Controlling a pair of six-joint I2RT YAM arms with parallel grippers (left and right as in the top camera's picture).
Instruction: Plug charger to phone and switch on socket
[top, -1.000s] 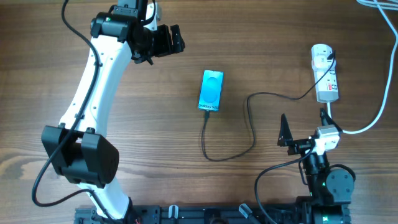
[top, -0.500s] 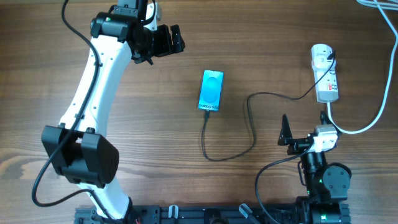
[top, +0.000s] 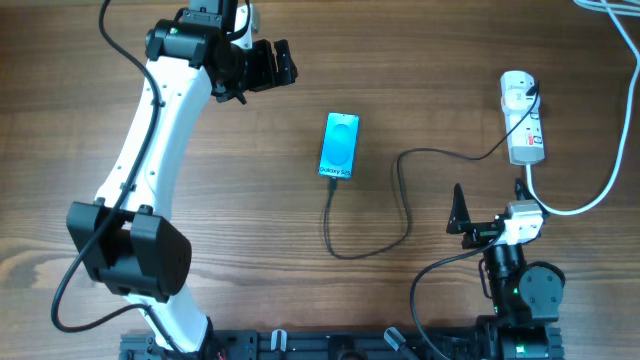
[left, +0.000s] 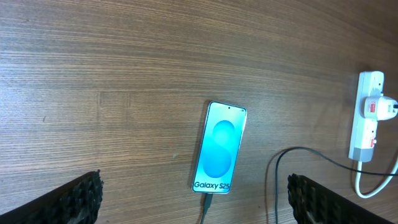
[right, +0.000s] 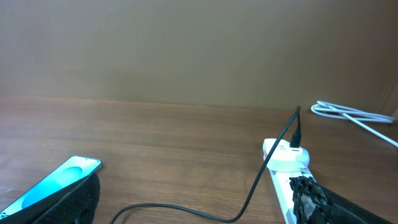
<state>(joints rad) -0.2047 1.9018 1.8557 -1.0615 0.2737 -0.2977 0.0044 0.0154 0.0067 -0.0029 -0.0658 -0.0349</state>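
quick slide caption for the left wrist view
Lit phone on wooden table, charger meeting its lower edge, socket at right

Whether the socket (top: 527, 135) is on is too small to tell; the right wrist view crops the phone (right: 59, 180).

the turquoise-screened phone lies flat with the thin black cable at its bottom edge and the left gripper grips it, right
No: the left gripper is open and well apart from the turquoise-screened phone, as the overhead view shows. The phone does lie flat with the thin black cable at its bottom edge.
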